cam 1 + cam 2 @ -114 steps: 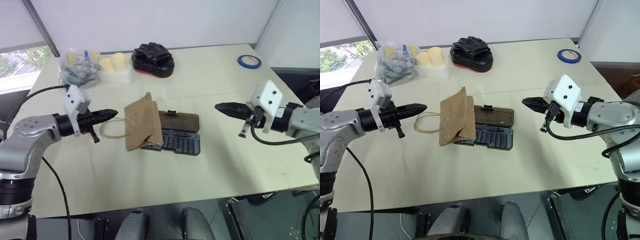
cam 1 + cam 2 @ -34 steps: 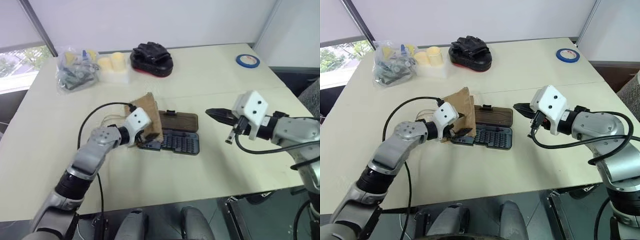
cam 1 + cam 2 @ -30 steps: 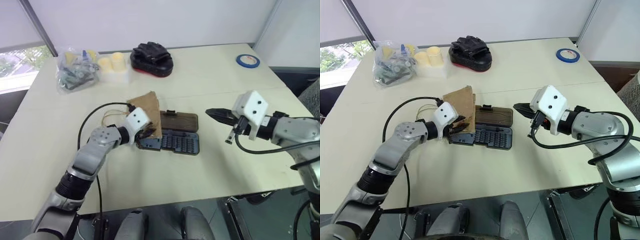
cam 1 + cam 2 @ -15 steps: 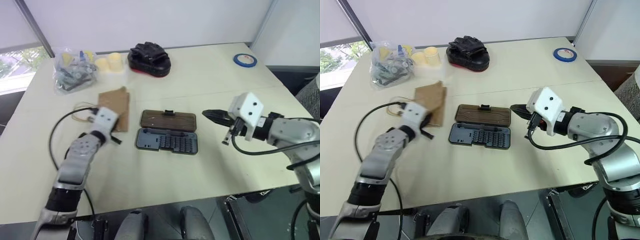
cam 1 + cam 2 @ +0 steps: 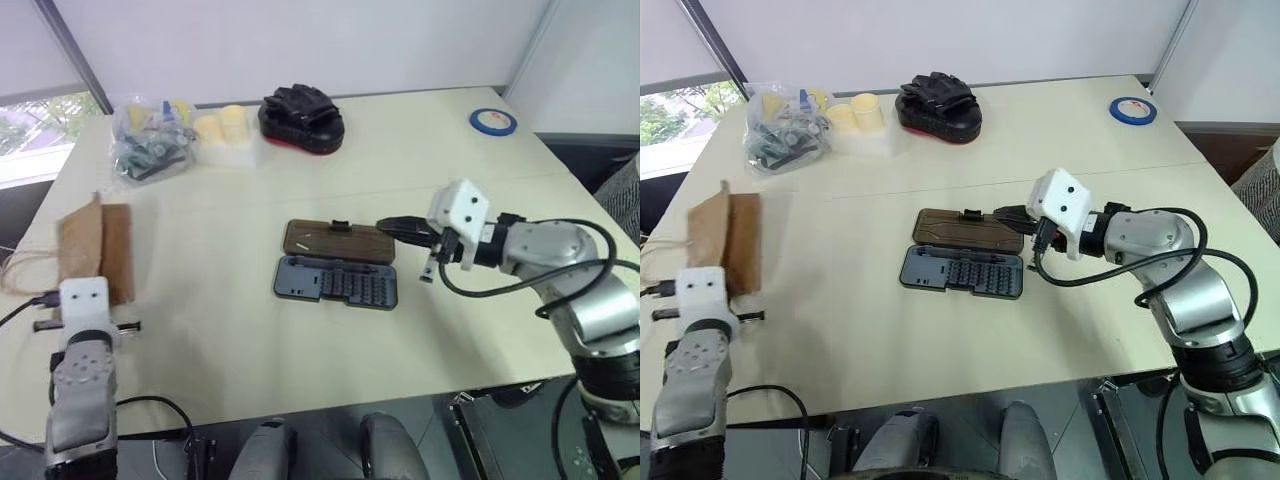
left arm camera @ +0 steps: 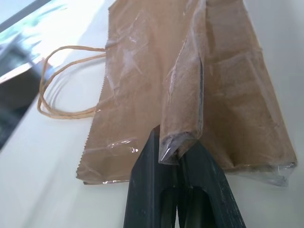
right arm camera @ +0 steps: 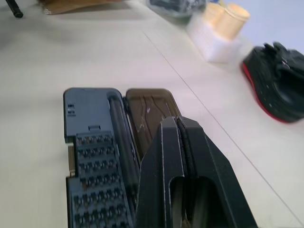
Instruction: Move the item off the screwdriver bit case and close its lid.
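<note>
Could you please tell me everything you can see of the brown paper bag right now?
The brown paper bag is small, flat and creased, with glossy clear patches on its surface and thin tan loop handles. It sits at the table's left edge, far from the open bit case. The left claw is shut on a folded corner at the end opposite the handles.

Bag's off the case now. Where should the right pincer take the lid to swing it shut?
Take the lid by its far long edge, at the small latch tab, coming from the far side. It lies flat open, hinged to the base along its near edge, so that free edge swings furthest. The shut right pincer hovers by the lid's right end and must open first.
</note>
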Robot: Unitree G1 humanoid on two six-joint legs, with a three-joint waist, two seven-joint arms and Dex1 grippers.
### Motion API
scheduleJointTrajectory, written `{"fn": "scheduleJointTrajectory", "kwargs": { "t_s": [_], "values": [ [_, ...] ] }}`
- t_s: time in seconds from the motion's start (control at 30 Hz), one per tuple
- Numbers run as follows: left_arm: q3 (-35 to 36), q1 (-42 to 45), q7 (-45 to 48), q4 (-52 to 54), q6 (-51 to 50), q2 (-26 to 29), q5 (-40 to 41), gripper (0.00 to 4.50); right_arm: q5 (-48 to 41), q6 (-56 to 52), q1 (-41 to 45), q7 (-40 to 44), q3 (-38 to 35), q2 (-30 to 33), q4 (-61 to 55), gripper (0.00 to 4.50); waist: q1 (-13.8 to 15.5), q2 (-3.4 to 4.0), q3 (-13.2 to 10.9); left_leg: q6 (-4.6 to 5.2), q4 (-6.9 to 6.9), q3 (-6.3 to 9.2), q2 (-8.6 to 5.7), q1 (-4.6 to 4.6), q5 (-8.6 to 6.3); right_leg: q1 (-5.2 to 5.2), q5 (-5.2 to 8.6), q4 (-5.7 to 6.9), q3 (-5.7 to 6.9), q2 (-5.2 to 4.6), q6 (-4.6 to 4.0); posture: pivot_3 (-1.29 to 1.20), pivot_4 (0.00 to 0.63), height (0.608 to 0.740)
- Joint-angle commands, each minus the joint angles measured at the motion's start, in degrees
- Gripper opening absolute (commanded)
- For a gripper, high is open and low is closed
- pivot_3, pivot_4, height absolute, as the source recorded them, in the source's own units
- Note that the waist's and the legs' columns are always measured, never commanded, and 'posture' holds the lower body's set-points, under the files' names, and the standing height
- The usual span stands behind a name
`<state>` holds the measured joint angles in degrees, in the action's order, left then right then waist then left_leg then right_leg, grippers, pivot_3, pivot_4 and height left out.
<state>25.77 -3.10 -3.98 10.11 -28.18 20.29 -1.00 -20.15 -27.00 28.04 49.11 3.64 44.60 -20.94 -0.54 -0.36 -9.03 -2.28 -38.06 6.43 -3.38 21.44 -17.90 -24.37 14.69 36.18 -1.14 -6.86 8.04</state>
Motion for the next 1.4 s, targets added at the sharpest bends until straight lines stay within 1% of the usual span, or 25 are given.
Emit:
{"fn": "scheduleJointTrajectory", "kwargs": {
  "t_s": [0.03, 0.3, 0.5, 0.53, 0.6, 0.63, 0.73, 0.77, 0.8, 0.83, 0.9, 0.97, 1.1, 1.17, 1.23, 1.3, 1.4],
  "values": [
    [3.02, -0.35, -0.7, -1.03, 1.43, 1.6, -0.4, 0.06, 0.38, 1.76, 1.75, 0.99, 0.02, -0.97, -0.01, 0.0, 0.07, 0.0, 0.0, 0.0, 0.0, 0.0, 0.0, 0.0, 0.0, 0.0, 0.0, 0.0, 0.0, 0.0, 0.0, 0.0, 0.15, 0.74],
    [1.04, 3.65, 5.99, -4.52, 3.41, 5.28, 2.98, 0.06, 1.04, 1.59, 1.47, 0.86, -0.12, -1.84, -0.54, 0.0, 0.18, 0.0, 0.0, -0.01, 0.0, 0.02, -0.01, 0.01, 0.0, 0.0, 0.0, 0.0, 0.01, -0.02, 0.0, 0.0, 0.15, 0.74],
    [0.38, 5.61, 10.88, -4.87, 3.72, 7.56, 5.23, 0.06, 1.1, 1.13, 0.4, 0.25, -0.74, -1.74, -1.53, 0.0, 0.01, -0.01, 0.01, -0.03, 0.0, 0.03, -0.01, 0.02, 0.01, 0.0, 0.0, 0.0, 0.02, -0.03, 0.0, 0.0, 0.15, 0.74],
    [0.38, 5.83, 11.18, -4.79, 4.05, 7.97, 5.13, 0.29, 1.11, 1.07, 0.22, 0.13, -0.83, -1.75, -1.7, 0.0, 0.0, -0.01, 0.01, -0.03, 0.0, 0.04, -0.01, 0.02, 0.01, 0.0, 0.0, 0.0, 0.02, -0.03, 0.0, 0.0, 0.15, 0.74],
    [0.46, 6.35, 11.42, -4.65, 3.93, 8.43, 5.16, 0.94, 1.12, 0.97, -0.01, -0.08, -0.95, -1.81, -1.9, 0.0, -0.04, -0.01, 0.01, -0.02, 0.0, 0.04, -0.01, 0.02, 0.01, 0.0, 0.0, 0.0, 0.02, -0.02, 0.0, 0.0, 0.15, 0.74],
    [0.47, 6.51, 11.41, -4.54, 3.88, 8.52, 5.11, 1.38, 1.12, 0.95, -0.11, -0.19, -0.99, -1.85, -1.97, 0.0, -0.05, -0.01, 0.01, -0.03, 0.0, 0.03, -0.01, 0.02, 0.01, 0.0, 0.0, 0.0, 0.02, -0.03, 0.0, 0.0, 0.15, 0.74],
    [0.38, 6.53, 11.11, -3.87, 3.9, 8.29, 5.03, 2.97, 1.1, 0.9, -0.33, -0.41, -1.01, -1.91, -2.18, 0.0, -0.06, -0.01, 0.01, -0.03, 0.0, 0.03, -0.01, 0.02, 0.01, -0.01, 0.0, 0.0, 0.02, -0.03, 0.0, 0.0, 0.15, 0.74],
    [0.34, 6.37, 10.94, -3.5, 4.06, 8.14, 4.95, 3.4, 1.1, 0.88, -0.39, -0.47, -0.98, -1.93, -2.25, 0.0, -0.03, -0.01, 0.0, -0.03, 0.0, 0.04, -0.01, 0.02, 0.01, 0.0, 0.0, 0.0, 0.02, -0.03, 0.0, 0.0, 0.15, 0.74],
    [0.38, 6.22, 10.64, -2.98, 4.28, 7.87, 4.88, 4.01, 1.08, 0.88, -0.4, -0.51, -0.97, -1.96, -2.27, 0.0, -0.01, -0.01, 0.0, -0.03, 0.0, 0.04, -0.01, 0.02, 0.01, -0.01, 0.0, 0.0, 0.02, -0.03, 0.0, 0.0, 0.15, 0.74],
    [0.46, 6.09, 10.43, -2.48, 4.68, 7.69, 4.83, 4.44, 1.07, 0.87, -0.4, -0.57, -0.95, -1.98, -2.28, 0.0, -0.01, -0.01, 0.0, -0.03, 0.0, 0.04, -0.01, 0.02, 0.01, -0.01, 0.0, 0.0, 0.02, -0.03, 0.0, 0.0, 0.15, 0.74],
    [1.27, 6.48, 11.11, -1.2, 6.45, 6.62, 6.76, 4.44, 1.03, 0.88, -0.38, -0.62, -0.94, -1.96, -2.27, 0.0, 0.02, -0.01, 0.0, -0.03, 0.0, 0.03, -0.01, 0.02, 0.01, -0.01, 0.0, 0.0, 0.01, -0.03, 0.0, 0.0, 0.15, 0.74],
    [1.56, 6.91, 14.29, 0.73, 8.8, 5.78, 10.34, 4.44, 1.02, 0.93, -0.34, -0.57, -0.92, -1.94, -2.14, 0.0, 0.07, -0.01, 0.0, -0.03, 0.0, 0.04, 0.0, 0.03, 0.01, 0.0, 0.0, 0.0, 0.02, -0.03, 0.0, 0.0, 0.15, 0.74],
    [0.5, 9.43, 22.3, 8.45, 9.97, 5.19, 20.74, 4.44, 1.2, 1.09, -0.19, -0.23, -0.61, -1.81, -1.87, 0.0, 0.13, -0.01, 0.0, -0.05, 0.0, 0.04, 0.01, 0.04, 0.01, 0.0, 0.0, -0.01, 0.02, -0.04, 0.0, 0.0, 0.15, 0.74],
    [-0.97, 12.58, 24.99, 11.87, 6.71, 6.12, 25.63, 4.44, 1.19, 0.99, 0.06, -0.26, -0.56, -1.92, -1.71, 0.0, 0.33, -0.03, -0.01, -0.08, -0.02, 0.06, 0.01, 0.07, 0.03, 0.0, 0.0, -0.01, 0.04, -0.05, 0.0, 0.0, 0.15, 0.74],
    [-3.59, 14.95, 28.99, 13.63, 2.49, 8.33, 29.47, 4.44, 1.34, 1.15, 0.14, -0.35, -0.54, -2.03, -1.4, 0.0, 0.2, -0.03, -0.01, -0.09, -0.03, 0.03, 0.0, 0.06, 0.04, 0.0, 0.0, -0.01, 0.02, -0.05, -0.01, 0.0, 0.15, 0.74],
    [-6.22, 16.54, 32.14, 14.23, -0.93, 10.54, 32.01, 4.44, 1.54, 1.23, 0.19, -0.89, -0.63, -2.45, -0.91, 0.0, -0.13, -0.01, 0.0, -0.08, -0.01, 0.01, -0.02, 0.04, 0.03, 0.0, 0.0, 0.0, 0.01, -0.05, -0.01, 0.0, 0.15, 0.74],
    [-11.82, 19.86, 37.86, 11.71, -2.51, 13.07, 32.54, 4.44, 2.83, 1.28, 0.53, -3.11, -0.79, -3.61, 1.31, 0.0, -0.36, -0.01, 0.0, -0.07, 0.04, 0.0, -0.02, 0.01, 0.03, -0.01, 0.0, -0.01, 0.01, 0.01, -0.01, 0.0, 0.15, 0.74]
  ]
}}
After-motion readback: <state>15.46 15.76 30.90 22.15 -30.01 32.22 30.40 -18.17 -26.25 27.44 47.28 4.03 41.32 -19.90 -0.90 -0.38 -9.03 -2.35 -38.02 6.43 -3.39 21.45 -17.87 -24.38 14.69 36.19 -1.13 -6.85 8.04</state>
